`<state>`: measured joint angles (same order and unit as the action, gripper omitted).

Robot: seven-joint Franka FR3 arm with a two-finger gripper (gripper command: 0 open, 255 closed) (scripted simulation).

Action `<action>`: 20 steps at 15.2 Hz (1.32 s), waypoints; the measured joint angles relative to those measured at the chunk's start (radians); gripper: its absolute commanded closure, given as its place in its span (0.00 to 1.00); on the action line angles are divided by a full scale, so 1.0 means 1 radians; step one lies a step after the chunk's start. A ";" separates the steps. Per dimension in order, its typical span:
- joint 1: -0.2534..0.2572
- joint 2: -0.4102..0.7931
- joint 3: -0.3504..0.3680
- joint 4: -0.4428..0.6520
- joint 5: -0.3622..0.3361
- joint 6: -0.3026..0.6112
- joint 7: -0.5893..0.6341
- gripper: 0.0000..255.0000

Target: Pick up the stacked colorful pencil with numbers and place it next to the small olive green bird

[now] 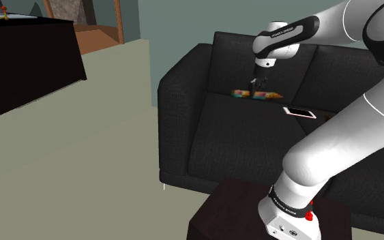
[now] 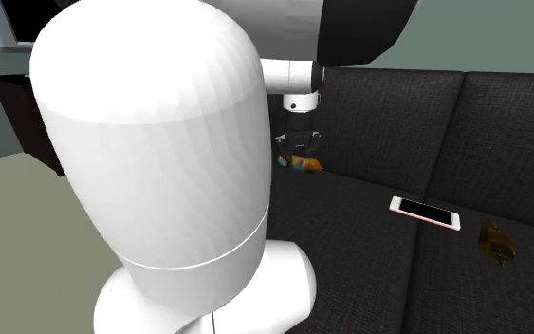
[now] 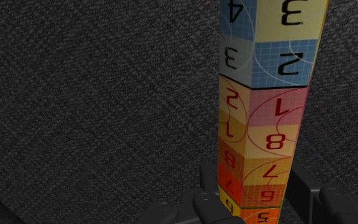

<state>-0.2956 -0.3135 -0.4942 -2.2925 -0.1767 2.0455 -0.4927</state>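
Hand (image 3: 255, 186): closed on the pencil (image 3: 260, 127); my black fingers (image 3: 208, 184) press its two sides, low over the seat.
Pencil: held just above the sofa (image 1: 183, 129) seat near the backrest, a stack of coloured, numbered blocks, already lifted a little.
Bird (image 2: 495, 244): on the seat at about 4 o'clock from the pencil in the second exterior view, well apart from it.
Phone (image 2: 426, 212): flat on the seat between pencil and bird, also toward 4 o'clock.
Risk, grip: it is a long piece held across its sides; if my hold sits off its middle, it may tip or swivel as I lift.
Risk, stack: I judge the blocks might part at a joint if squeezed or bumped.
Risk, path: the straight line to the bird passes over the phone; carrying low could drag the phone or knock the bird.
Risk, landing: the cushion looks soft, so the pencil may roll into the bird.
Hidden: both pencil ends run out of the wrist view; one finger's contact sits in shadow; my arm (image 2: 151, 152) covers the sofa's 9 o'clock side in the second exterior view; the bird is small and dim, its facing unclear.
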 measured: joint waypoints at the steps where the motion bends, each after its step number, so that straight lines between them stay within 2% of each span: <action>1: -0.011 -0.009 -0.013 -0.004 -0.008 -0.003 -0.019 1.00; 11: -0.133 -0.127 -0.149 -0.059 -0.110 -0.031 -0.216 1.00; 20: -0.198 -0.113 -0.317 -0.007 -0.152 -0.032 -0.430 1.00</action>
<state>-0.4933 -0.4269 -0.8113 -2.2992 -0.3286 2.0131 -0.9229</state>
